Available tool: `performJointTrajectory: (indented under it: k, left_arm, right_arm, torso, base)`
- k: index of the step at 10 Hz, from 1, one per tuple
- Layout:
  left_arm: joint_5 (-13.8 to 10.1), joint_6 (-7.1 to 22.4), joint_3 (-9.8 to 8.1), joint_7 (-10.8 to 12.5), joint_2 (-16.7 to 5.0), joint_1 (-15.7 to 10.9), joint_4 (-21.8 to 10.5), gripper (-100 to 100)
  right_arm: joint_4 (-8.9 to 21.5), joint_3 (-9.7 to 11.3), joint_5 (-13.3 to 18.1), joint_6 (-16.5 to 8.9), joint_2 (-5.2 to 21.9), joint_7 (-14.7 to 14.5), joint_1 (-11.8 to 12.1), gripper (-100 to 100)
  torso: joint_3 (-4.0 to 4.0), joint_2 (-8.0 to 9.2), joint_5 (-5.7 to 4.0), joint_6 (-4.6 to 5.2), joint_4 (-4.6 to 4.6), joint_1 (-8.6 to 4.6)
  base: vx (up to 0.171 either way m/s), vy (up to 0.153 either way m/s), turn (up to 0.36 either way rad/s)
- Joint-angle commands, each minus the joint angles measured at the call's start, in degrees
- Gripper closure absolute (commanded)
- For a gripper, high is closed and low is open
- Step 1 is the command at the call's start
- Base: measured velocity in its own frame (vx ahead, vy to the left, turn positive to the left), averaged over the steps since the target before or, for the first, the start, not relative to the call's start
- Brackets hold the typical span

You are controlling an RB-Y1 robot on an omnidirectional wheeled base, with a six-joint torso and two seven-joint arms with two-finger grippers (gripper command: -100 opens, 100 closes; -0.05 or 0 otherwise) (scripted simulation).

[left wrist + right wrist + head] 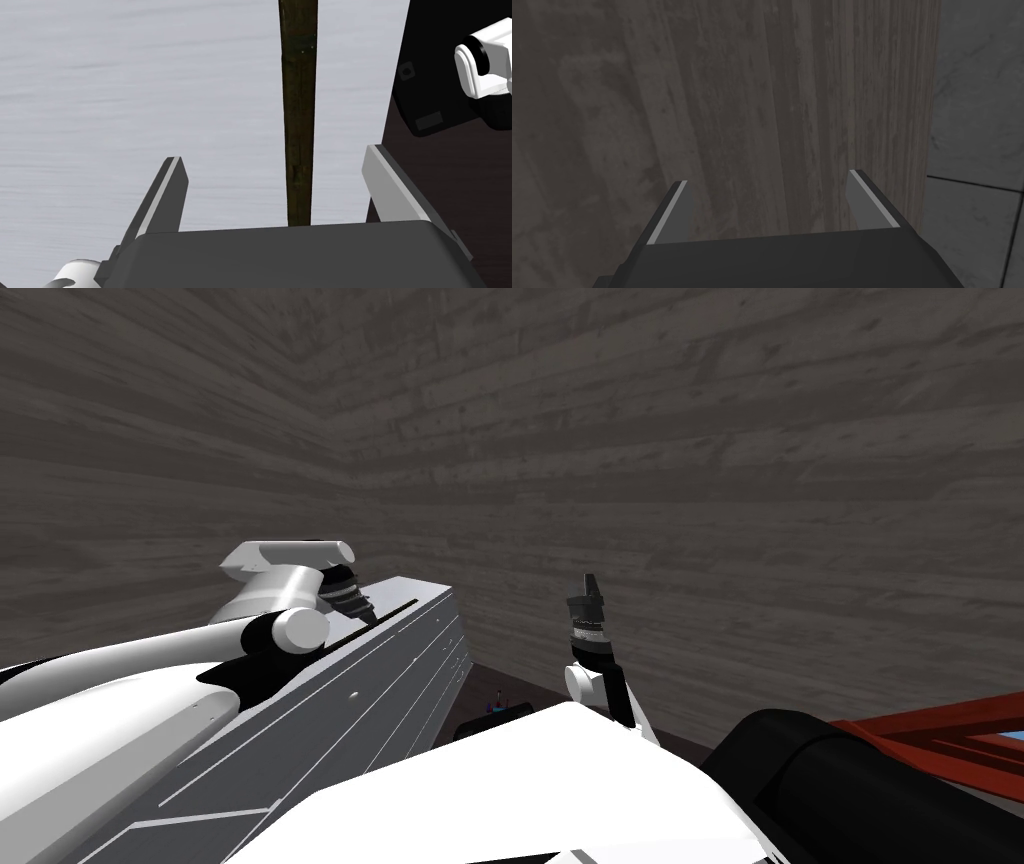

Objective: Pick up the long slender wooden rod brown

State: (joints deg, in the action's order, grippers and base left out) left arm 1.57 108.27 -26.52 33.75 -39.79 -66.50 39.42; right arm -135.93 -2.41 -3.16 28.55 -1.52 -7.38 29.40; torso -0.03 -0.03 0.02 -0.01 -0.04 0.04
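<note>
Left tool (274, 154) open, straddling dark brown rod (299, 125) lying flat on pale tabletop (100, 100) — not yet clamped. Rod likely light, stiff, apt to roll — grip across width near balance point.

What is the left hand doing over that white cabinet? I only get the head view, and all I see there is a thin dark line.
Observer: In the left wrist view that line is a dark brown rod, lying flat between the fingers of the left gripper.
Operator: Is it gripped?
Observer: No. Both fingers stand apart from it, open.
Operator: And the raised right hand?
Observer: The right gripper is open too, holding nothing.
</note>
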Motion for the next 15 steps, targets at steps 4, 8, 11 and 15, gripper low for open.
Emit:
performJointTrajectory:
  k: [4, 8, 11, 15]
  left_arm:
    - [0.29, 5.03, -1.01, -0.02, -0.31, 0.1, -1.79, -100]
    - [-0.01, 3.88, -1.22, -0.22, 0.13, 1.35, -2.05, -100]
    - [-0.22, 2.58, -1.29, -0.29, 0.51, 2.16, -2.47, -100]
    - [-0.17, 2.12, -1.23, -0.27, 0.34, 1.82, -3.14, 100]
  right_arm:
    - [0.0, 0.0, 0.0, 0.0, 0.0, 0.0, 0.0, 0]
    - [0.0, 0.0, 0.0, 0.0, 0.0, 0.0, 0.0, 0]
    - [0.0, 0.0, 0.0, 0.0, 0.0, 0.0, 0.0, 0]
    - [0.0, 0.0, 0.0, 0.0, 0.0, 0.0, 0.0, 0]
  torso:
    - [-0.04, -0.07, -0.01, 0.01, -0.01, -0.01]
    - [0.01, 0.02, 0.0, 0.01, 0.0, 0.01]
    - [0.02, 0.04, 0.0, 0.01, 0.01, 0.0]
    - [0.02, 0.04, 0.01, 0.03, -0.01, -0.01]
  base:
    - [0.023, -0.009, 0.009]
    - [0.004, -0.006, 0.014]
    - [-0.004, -0.008, 0.023]
    - [0.0, 0.0, 0.0]
